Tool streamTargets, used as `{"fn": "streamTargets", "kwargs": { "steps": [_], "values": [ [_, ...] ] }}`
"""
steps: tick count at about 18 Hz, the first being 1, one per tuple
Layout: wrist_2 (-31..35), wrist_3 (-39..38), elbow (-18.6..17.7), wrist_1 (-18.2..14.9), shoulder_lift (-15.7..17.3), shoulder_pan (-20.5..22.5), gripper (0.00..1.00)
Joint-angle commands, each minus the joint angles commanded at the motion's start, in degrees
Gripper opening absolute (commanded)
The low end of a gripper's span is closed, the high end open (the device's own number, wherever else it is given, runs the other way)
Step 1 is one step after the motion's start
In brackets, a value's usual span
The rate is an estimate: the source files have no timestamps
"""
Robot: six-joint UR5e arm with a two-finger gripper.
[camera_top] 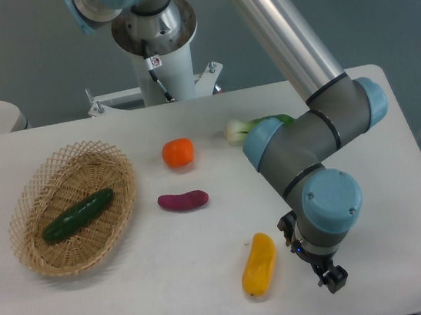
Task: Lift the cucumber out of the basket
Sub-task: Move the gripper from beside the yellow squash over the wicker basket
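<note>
The cucumber (78,215) lies alone in the wicker basket (50,264), its long axis running eight to two o'clock, well apart from the gripper (331,277) at about nine o'clock across the white table (173,287). Whether the jaws stand apart cannot be told. A yellow vegetable (258,264) sits just beside the gripper.

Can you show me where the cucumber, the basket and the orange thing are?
cucumber (78,215), fixed camera, its middle.
basket (121,169), fixed camera, right side of its rim.
orange vegetable (178,152), fixed camera, its middle.
</note>
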Motion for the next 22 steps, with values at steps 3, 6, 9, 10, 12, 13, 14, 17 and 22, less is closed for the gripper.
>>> {"fn": "streamTargets", "kwargs": {
  "steps": [3,6,9,10,12,13,14,17,22],
  "values": [
    [0.0,0.0,-0.7,0.0,0.35,-0.17,1.0],
    [0.17,-0.96,-0.79,-0.09,0.7,-1.14,1.0],
    [0.18,-4.38,-1.75,-0.61,1.75,-3.25,1.0],
    [-0.17,-6.13,-3.58,-0.62,3.06,-3.43,1.0],
    [-0.44,-7.64,-7.45,-0.62,5.7,-5.0,1.0],
    [-0.44,-8.08,-9.73,-0.62,7.19,-5.97,1.0],
    [-0.53,-9.22,-12.28,-0.62,8.86,-6.76,1.0],
    [-1.4,-13.96,-18.7,-0.44,13.52,-10.36,1.0],
    [-3.6,-23.19,-25.56,-0.09,19.15,-18.0,1.0]
  ]
}}
